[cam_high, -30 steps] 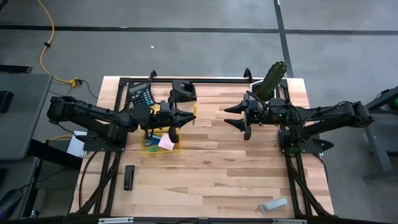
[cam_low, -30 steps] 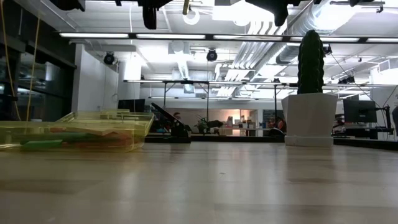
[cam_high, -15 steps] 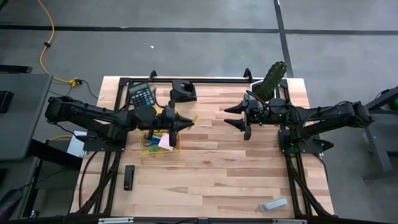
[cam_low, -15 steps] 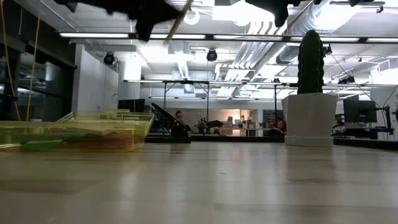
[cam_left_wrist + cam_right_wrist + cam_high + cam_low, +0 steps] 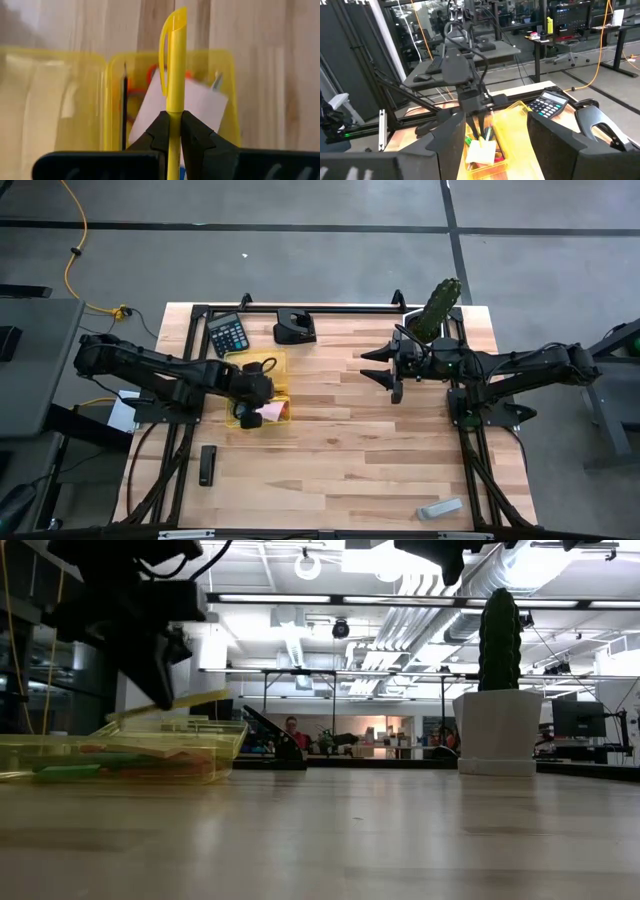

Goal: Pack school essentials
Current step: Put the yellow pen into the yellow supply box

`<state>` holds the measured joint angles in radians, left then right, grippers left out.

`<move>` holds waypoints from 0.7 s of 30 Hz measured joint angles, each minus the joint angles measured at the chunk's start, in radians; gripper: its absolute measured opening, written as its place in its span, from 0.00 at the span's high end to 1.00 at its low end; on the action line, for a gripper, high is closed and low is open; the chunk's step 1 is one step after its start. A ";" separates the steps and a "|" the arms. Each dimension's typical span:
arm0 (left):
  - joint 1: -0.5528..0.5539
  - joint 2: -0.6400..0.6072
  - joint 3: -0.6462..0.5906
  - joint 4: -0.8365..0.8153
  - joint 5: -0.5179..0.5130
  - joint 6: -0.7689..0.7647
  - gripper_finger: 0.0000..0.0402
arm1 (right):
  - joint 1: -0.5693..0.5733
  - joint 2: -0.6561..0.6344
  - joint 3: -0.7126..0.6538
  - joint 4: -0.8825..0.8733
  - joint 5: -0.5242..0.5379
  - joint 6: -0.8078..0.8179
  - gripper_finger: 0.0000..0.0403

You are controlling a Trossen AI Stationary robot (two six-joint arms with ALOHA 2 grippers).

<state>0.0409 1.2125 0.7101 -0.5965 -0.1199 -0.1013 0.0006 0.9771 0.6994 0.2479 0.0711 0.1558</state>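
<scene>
Left claw (image 5: pixel 172 125) pinches a slim yellow pen (image 5: pixel 175 65) with clip.

A black calculator (image 5: pixel 228 333) lies on the light wooden table (image 5: pixel 350 450) near the left claw (image 5: pixel 250 418). A green cactus in a white pot (image 5: pixel 437 307) stands near the right claw (image 5: pixel 388 368).

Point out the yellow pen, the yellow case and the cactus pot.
yellow pen (image 5: pixel 174 75), left wrist view, on its barrel above the left end effector's closed fingers.
yellow case (image 5: pixel 268 366), high view, on the open lid.
cactus pot (image 5: pixel 498 730), low view, on the white front face.
</scene>
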 joint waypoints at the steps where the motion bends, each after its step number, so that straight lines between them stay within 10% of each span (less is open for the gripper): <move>1: -0.004 0.000 0.000 -0.021 -0.014 -0.005 0.97 | 0.000 0.000 0.000 -0.001 0.000 0.000 0.49; 21: 0.063 0.036 -0.077 -0.043 -0.067 0.026 0.96 | 0.000 0.000 0.000 -0.005 0.003 0.000 0.49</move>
<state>0.1043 1.2484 0.6334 -0.6392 -0.1871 -0.0750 0.0007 0.9771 0.6994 0.2431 0.0738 0.1558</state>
